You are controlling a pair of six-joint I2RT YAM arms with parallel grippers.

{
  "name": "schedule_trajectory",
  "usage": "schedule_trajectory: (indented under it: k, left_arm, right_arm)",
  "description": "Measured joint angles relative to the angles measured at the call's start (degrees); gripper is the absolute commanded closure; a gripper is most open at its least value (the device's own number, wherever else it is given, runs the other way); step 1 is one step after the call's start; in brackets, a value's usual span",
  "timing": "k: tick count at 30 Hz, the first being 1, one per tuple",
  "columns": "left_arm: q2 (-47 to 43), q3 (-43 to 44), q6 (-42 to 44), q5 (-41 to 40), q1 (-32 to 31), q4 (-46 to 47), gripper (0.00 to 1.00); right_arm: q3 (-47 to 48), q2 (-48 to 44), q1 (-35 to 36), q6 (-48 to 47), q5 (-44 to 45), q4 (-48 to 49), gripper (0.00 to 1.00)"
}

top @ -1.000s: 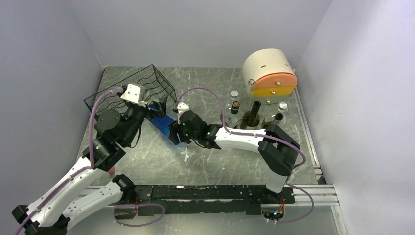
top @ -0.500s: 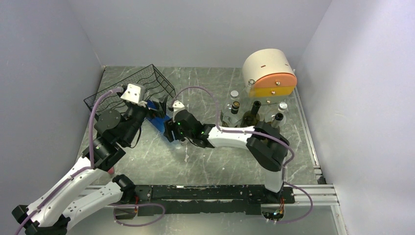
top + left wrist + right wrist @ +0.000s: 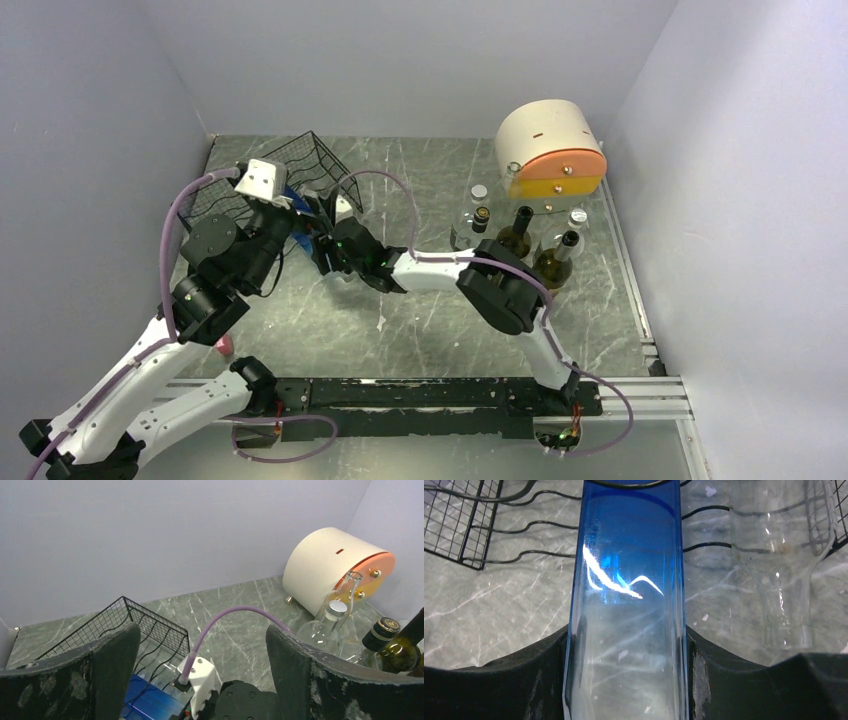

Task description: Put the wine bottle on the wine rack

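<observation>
The black wire wine rack (image 3: 318, 165) stands tilted at the back left; it also shows in the left wrist view (image 3: 150, 625) and the right wrist view (image 3: 474, 530). My right gripper (image 3: 330, 250) (image 3: 626, 680) is shut on a blue glass wine bottle (image 3: 629, 580) (image 3: 316, 238), held lengthwise with its far end over the rack's front wires. A clear bottle (image 3: 784, 580) lies in the rack beside it. My left gripper (image 3: 300, 215) (image 3: 202, 670) is open and empty, hovering above the right wrist and the blue bottle (image 3: 150, 700).
A cream-and-orange drum-shaped box (image 3: 550, 150) (image 3: 335, 567) stands at the back right. Several upright bottles (image 3: 520, 235) (image 3: 330, 625) are grouped in front of it. A small pink object (image 3: 225, 345) lies near the left arm's base. Grey walls close three sides.
My right gripper has carried the blue bottle left and farther back, up to the rack. My left arm has moved slightly higher above it.
</observation>
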Motion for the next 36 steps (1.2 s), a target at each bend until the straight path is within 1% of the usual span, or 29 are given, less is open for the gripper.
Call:
schedule_trajectory:
  k: [8,12,16,20,23,26,29,33,36]
  left_arm:
    - [-0.1,0.7,-1.1,0.1,0.0,-2.3,0.01]
    - [0.0,0.7,-1.5,0.2,0.0,-3.2,0.01]
    - [0.1,0.8,-1.9,0.3,0.0,-3.9,0.01]
    - [0.1,1.0,-2.3,0.6,0.0,-4.7,0.01]
    - [0.1,1.0,-2.4,0.7,0.0,-5.3,0.01]
    - [0.1,1.0,-2.6,0.7,0.0,-5.7,0.01]
    - [0.1,1.0,-2.8,0.7,0.0,-5.9,0.01]
    - [0.1,1.2,-2.9,0.7,0.0,-6.1,0.01]
    - [0.1,1.7,-2.9,0.7,0.0,-6.4,0.01]
  right_arm:
    - [6.9,5.8,0.0,-0.6,1.9,-0.1,0.99]
    - [10.6,8.6,0.0,-1.0,2.5,-1.1,0.91]
    - [12.3,9.9,0.0,-1.2,3.3,-2.6,0.86]
    - [14.7,11.5,0.0,-1.2,4.2,-3.2,0.72]
    - [16.1,12.2,-0.1,-1.2,4.5,-4.3,0.49]
    - [16.7,12.3,-0.1,-1.2,5.0,-5.3,0.35]
    - [16.8,12.3,-0.1,-1.1,5.2,-5.4,0.27]
    - [16.8,12.1,-0.2,-1.1,5.5,-3.1,0.15]
    - [16.7,11.5,-0.2,-1.2,5.0,-2.6,0.11]
